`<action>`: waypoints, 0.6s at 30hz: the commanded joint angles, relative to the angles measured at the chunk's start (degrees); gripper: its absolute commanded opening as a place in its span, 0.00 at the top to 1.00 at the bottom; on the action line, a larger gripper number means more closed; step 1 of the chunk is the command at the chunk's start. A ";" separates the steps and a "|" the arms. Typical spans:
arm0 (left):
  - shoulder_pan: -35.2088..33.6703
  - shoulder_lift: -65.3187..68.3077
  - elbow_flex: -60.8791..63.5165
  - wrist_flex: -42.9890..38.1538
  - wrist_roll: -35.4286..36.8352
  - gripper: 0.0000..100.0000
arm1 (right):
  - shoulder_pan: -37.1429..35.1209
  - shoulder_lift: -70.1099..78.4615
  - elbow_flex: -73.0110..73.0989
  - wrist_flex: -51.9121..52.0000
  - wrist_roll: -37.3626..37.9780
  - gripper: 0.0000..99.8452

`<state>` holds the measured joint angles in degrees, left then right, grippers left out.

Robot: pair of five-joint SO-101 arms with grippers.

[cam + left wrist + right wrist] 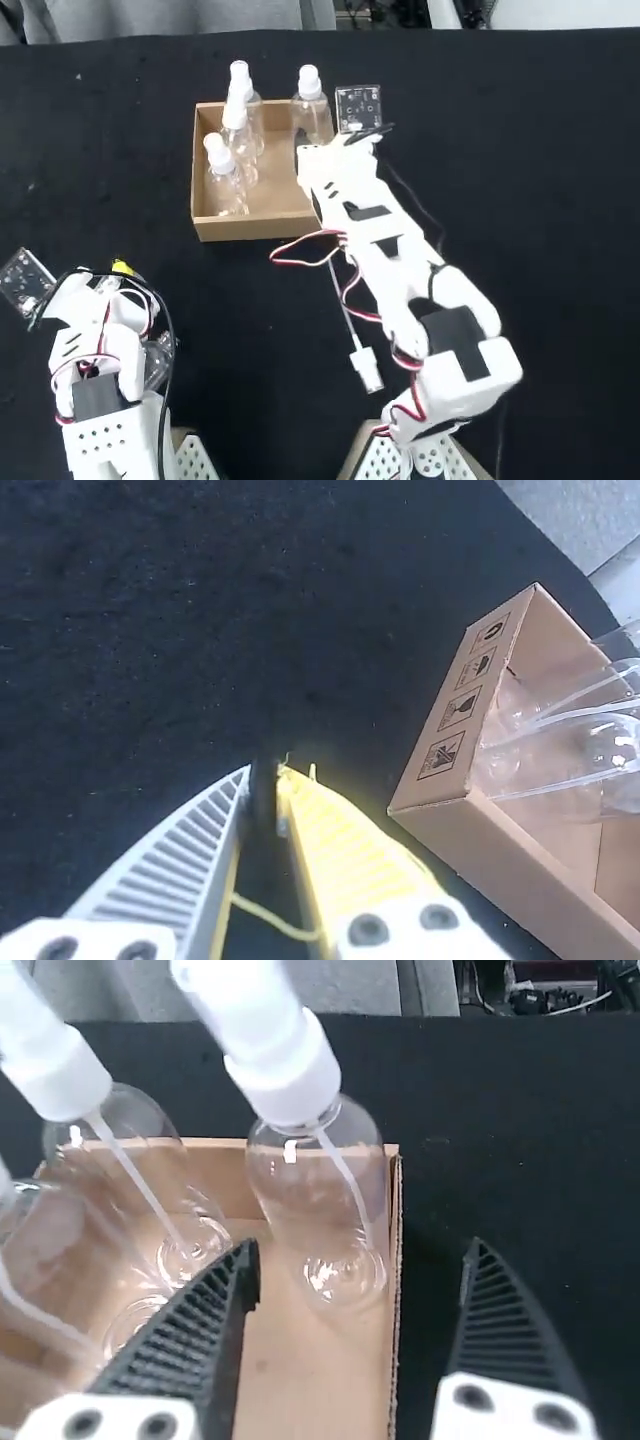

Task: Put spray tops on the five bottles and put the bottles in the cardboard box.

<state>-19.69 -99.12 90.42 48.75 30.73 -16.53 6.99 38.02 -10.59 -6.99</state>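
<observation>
The cardboard box (205,225) holds several clear bottles with white spray tops, among them one in its far right corner (311,103). My right gripper (345,145) hangs open over the box's right edge. In the right wrist view its fingers (205,1335) stand wide apart on either side of that corner bottle (315,1195) without touching it. My left gripper (265,780) is shut on nothing, low over the black table, left of the box (470,780). A clear bottle (156,362) lies against the left arm. A loose spray top (366,370) lies beside the right arm.
A black cloth (520,150) covers the table. The right arm (400,260) stretches from the near edge to the box, trailing red and white wires (300,250). The left arm's base (95,420) stands at the near left corner.
</observation>
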 commanded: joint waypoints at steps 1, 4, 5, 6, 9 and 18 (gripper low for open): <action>-0.57 -0.88 -0.57 -1.49 -0.70 0.96 | 1.67 -7.60 1.71 0.35 0.70 0.74; -0.57 -0.88 -0.57 -1.49 -0.70 0.97 | 1.58 -11.91 4.18 2.99 0.79 0.74; -0.57 -0.88 -0.66 -1.49 -0.70 0.97 | 1.58 -13.58 4.44 5.10 0.79 0.74; -0.57 -0.88 -0.66 -1.49 -0.70 0.97 | 1.67 -15.34 4.44 7.91 0.79 0.74; -0.57 -0.88 -0.75 -1.49 -0.70 0.97 | 1.67 -20.53 4.35 16.26 0.79 0.74; -6.37 -0.97 -2.51 -1.76 -0.35 0.97 | -0.18 -32.57 4.62 35.34 0.79 0.74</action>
<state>-22.68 -99.12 90.42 48.48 30.73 -16.53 -19.91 42.77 19.47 -6.81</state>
